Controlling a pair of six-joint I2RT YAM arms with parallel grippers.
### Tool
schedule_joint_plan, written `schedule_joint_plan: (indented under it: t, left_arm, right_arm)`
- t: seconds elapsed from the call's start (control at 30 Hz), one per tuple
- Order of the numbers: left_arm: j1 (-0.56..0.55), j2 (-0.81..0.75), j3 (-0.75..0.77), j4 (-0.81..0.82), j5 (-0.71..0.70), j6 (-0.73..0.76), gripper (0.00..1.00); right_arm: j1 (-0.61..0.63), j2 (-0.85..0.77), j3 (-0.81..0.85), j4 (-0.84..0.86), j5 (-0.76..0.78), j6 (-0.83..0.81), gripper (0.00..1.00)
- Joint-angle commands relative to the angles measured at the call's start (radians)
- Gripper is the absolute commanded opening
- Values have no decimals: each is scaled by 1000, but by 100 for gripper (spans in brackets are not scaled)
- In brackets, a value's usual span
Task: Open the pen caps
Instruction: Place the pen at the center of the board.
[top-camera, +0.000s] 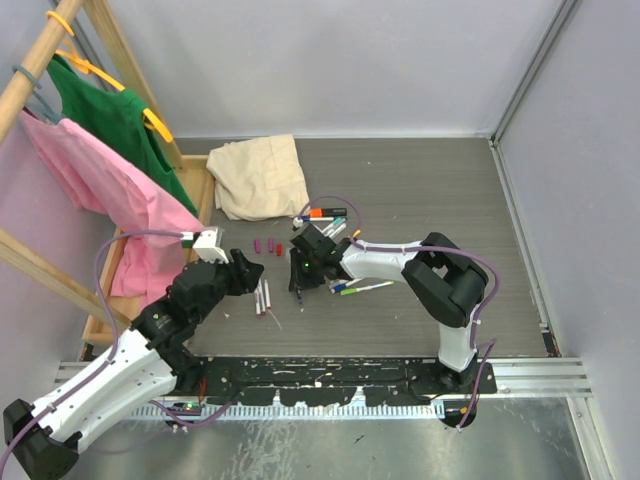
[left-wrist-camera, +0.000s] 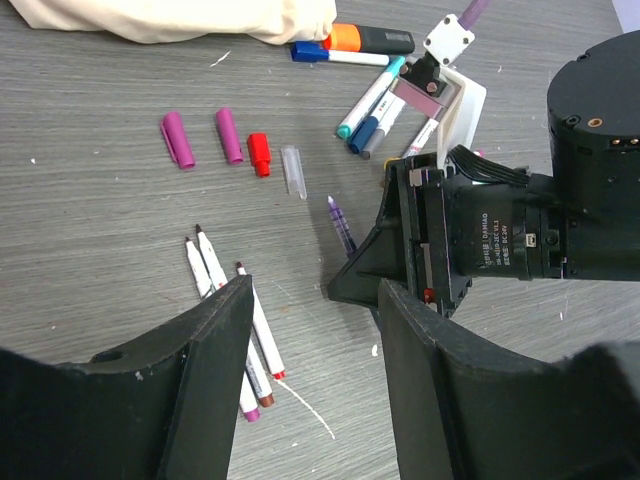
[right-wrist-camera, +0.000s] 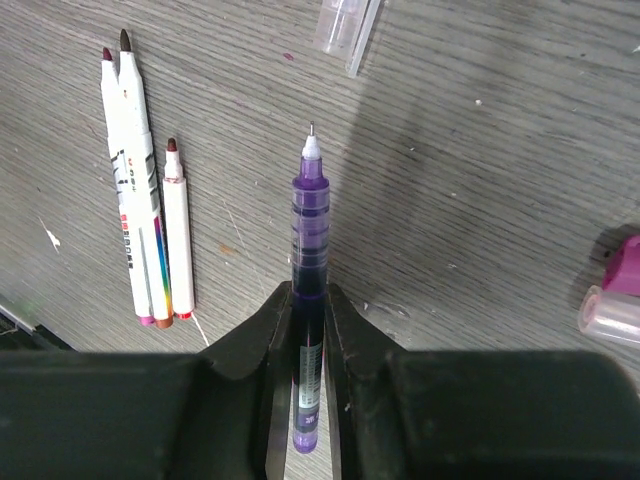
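My right gripper (right-wrist-camera: 308, 300) is shut on an uncapped purple pen (right-wrist-camera: 309, 240) and holds it low over the table, tip pointing away from the jaws. A clear cap (right-wrist-camera: 347, 25) lies just beyond the tip. Three uncapped white pens (left-wrist-camera: 215, 275) lie side by side on the table. Two magenta pen caps (left-wrist-camera: 177, 138) and a red cap (left-wrist-camera: 260, 154) lie loose beside the clear cap (left-wrist-camera: 293, 170). My left gripper (left-wrist-camera: 317, 292) is open and empty, hovering above the white pens and facing the right gripper (top-camera: 300, 270). Several capped pens (left-wrist-camera: 365, 105) lie behind it.
A black marker with an orange cap (left-wrist-camera: 370, 38) and a blue-capped pen (left-wrist-camera: 335, 55) lie by a beige cloth (top-camera: 258, 175). A wooden rack with green and pink shirts (top-camera: 110, 170) stands at the left. More pens (top-camera: 360, 287) lie under the right arm.
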Motion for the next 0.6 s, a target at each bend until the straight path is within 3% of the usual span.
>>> schedule_joint_plan:
  t: [0.0, 0.57]
  left_arm:
    - [-2, -11, 1, 42, -12, -8, 54]
    - [-1, -36, 0, 27, -3, -9, 54]
  right_arm:
    - [6, 19, 14, -19, 57, 18, 23]
    - [6, 39, 44, -16, 2, -18, 30]
